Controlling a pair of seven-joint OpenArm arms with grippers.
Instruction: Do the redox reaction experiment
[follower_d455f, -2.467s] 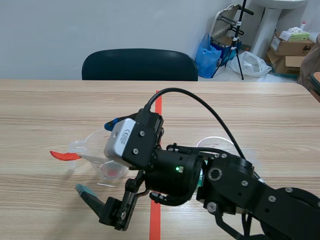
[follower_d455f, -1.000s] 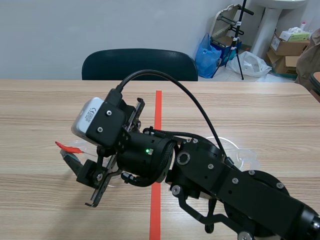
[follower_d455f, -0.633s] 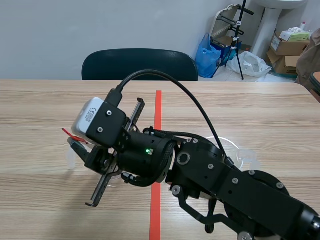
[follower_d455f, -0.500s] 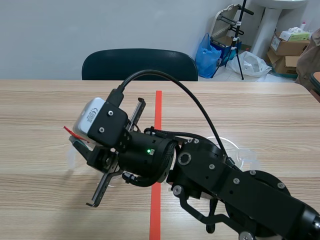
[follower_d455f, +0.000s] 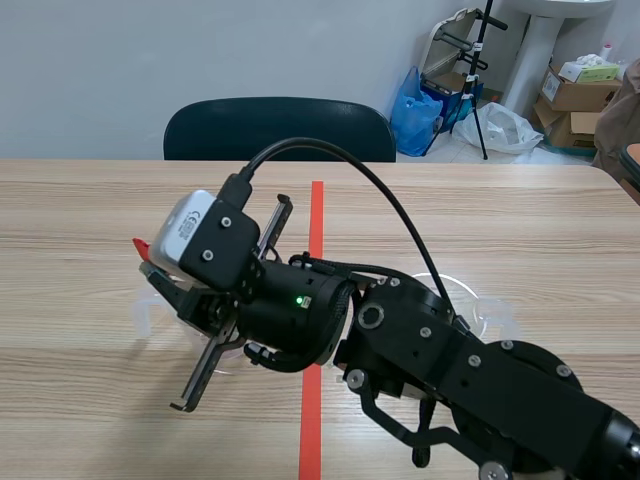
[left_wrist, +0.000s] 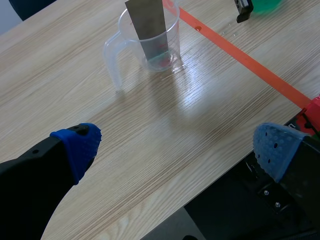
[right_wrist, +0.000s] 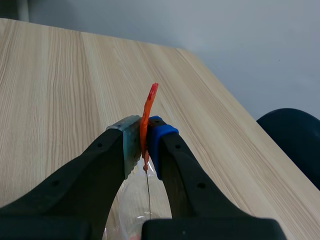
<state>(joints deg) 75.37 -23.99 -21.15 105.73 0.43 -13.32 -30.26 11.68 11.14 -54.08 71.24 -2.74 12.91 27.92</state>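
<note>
from the left wrist view i see the left gripper (left_wrist: 175, 150) spread wide, its blue pads (left_wrist: 76, 147) far from each other and nothing between them. it hangs above the bare wood of the counter (left_wrist: 60, 75). ahead of it, well apart, stands a clear beaker (left_wrist: 172, 31) with its handle turned toward this gripper's left finger. a grey metal plate (left_wrist: 147, 22) stands upright inside the beaker, and a little reddish liquid lies at its bottom. past the beaker something green shows at the far edge; i cannot tell what it is.

in the scene view the right arm comes in from the right, crosses the middle and ends over that same beaker, so most of the beaker is hidden behind it; only the handle shows, just beside the arm.

the right gripper (right_wrist: 142, 145) is pressed together on a thin orange-red piece (right_wrist: 150, 100). the piece sits between the two pads and sticks up above the fingertips. a thin line runs down from it between the fingers. the clear wall of the beaker shows under this gripper.

to the right, the orange-red tape line (follower_d455f: 316, 215) runs away across the counter. further right, a second clear vessel (follower_d455f: 487, 312) stands partly behind the right arm. across the counter there is a dark chair (follower_d455f: 280, 128).
</note>
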